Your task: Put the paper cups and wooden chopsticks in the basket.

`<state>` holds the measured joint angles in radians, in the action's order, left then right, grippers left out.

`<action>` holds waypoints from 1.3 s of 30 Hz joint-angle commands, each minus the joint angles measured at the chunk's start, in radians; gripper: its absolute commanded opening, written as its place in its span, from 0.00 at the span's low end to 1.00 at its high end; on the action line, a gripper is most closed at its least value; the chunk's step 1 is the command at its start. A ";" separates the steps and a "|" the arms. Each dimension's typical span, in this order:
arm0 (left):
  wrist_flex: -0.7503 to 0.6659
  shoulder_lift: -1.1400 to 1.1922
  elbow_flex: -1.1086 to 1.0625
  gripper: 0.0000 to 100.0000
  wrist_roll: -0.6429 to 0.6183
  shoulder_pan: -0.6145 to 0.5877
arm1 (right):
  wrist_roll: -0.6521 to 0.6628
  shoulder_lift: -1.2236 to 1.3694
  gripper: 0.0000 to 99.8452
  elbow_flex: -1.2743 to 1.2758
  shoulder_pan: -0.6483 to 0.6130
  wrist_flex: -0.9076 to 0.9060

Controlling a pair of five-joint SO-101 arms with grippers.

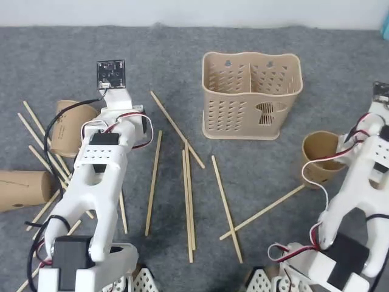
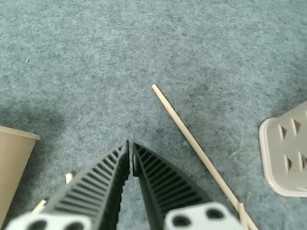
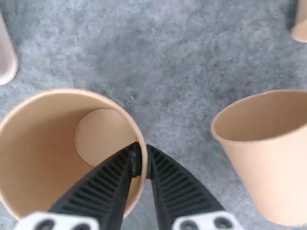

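In the high view we see the basket at upper centre, chopsticks strewn across the middle, and two cups lying at left. In the left wrist view, our left gripper has its jaws pressed together, empty, near one chopstick. In the right wrist view, our right gripper pinches the rim of another cup.

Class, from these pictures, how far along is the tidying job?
Done: nothing, the beige perforated plastic basket looks empty. In hand: the right gripper pinches the rim of an upright brown paper cup. Remaining: the wooden chopsticks and the other cups on the grey carpet.
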<state>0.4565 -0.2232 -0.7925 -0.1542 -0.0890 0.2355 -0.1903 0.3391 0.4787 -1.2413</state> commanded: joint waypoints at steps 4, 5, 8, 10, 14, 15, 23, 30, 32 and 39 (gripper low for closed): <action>-0.031 -0.005 0.004 0.01 0.011 0.005 | -0.012 -0.050 0.01 -0.381 0.044 -0.209; -0.031 -0.005 0.004 0.01 0.011 0.005 | -0.018 -0.050 0.01 -0.442 0.044 -0.236; -0.031 -0.005 0.004 0.01 0.011 0.003 | -0.075 -0.050 0.01 -0.603 0.035 -0.280; -0.031 -0.005 0.004 0.01 0.011 0.003 | -0.106 -0.050 0.01 -0.694 0.004 -0.285; -0.031 -0.005 0.004 0.01 0.011 0.002 | -0.173 -0.053 0.01 -0.833 -0.081 -0.282; -0.031 -0.005 0.004 0.01 0.011 0.002 | -0.184 -0.051 0.01 -0.870 -0.105 -0.282; -0.049 -0.005 0.004 0.01 0.011 0.002 | -0.193 -0.048 0.01 -1.040 -0.357 -0.191; -0.052 -0.005 -0.001 0.01 0.012 0.002 | -0.193 0.054 0.01 -1.040 -0.456 -0.180; -0.052 -0.005 -0.001 0.01 0.012 0.003 | -0.193 0.104 0.01 -1.045 -0.456 -0.176; -0.054 -0.005 0.001 0.01 0.012 0.008 | -0.193 0.208 0.01 -1.045 -0.452 -0.217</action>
<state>0.4335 -0.2232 -0.7986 -0.1527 -0.0890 0.0545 0.0199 -0.6536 0.0368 -1.4423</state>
